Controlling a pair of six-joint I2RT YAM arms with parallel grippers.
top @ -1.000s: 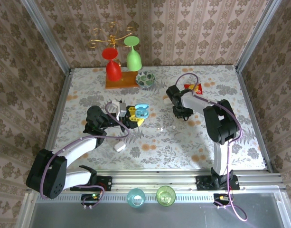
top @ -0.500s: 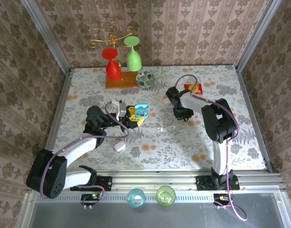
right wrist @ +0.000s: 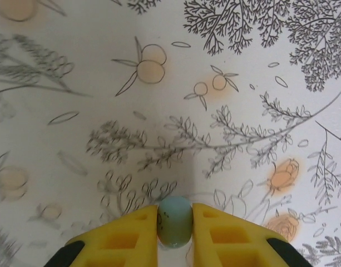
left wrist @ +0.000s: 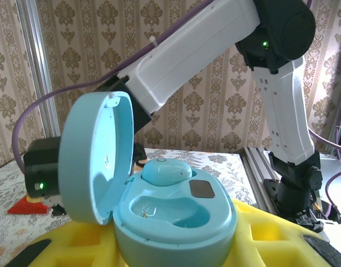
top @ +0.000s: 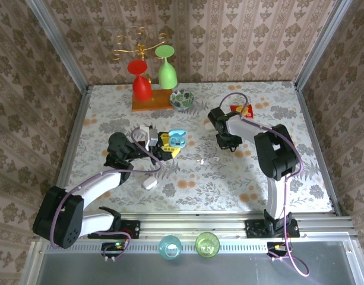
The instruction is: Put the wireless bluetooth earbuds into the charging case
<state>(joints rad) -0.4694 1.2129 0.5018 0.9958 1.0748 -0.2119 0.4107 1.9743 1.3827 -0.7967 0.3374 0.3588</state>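
My left gripper (left wrist: 176, 240) is shut on the light blue charging case (left wrist: 215, 222), its yellow fingers (left wrist: 281, 239) on either side of the base. The lid (left wrist: 95, 158) stands open to the left. One pale blue earbud (left wrist: 166, 171) sits in the far slot; the near slot (left wrist: 170, 210) is empty. From above, this case (top: 178, 138) is at the table's middle left with the left gripper (top: 168, 145) beside it. My right gripper (right wrist: 175, 222) is shut on a second pale blue earbud (right wrist: 175, 219), held just above the floral cloth. From above, the right gripper (top: 227, 142) points down at centre right.
A white pebble-shaped case (top: 149, 183) lies near the left arm. Two tiny pieces (top: 201, 160) lie between the arms. A red card (top: 239, 110), a patterned bowl (top: 182, 99) and a glass rack (top: 149, 80) stand at the back. Two cups (top: 170, 245) sit below the front rail.
The right arm's elbow swayed slightly left and came back. The left arm and the case have not moved.
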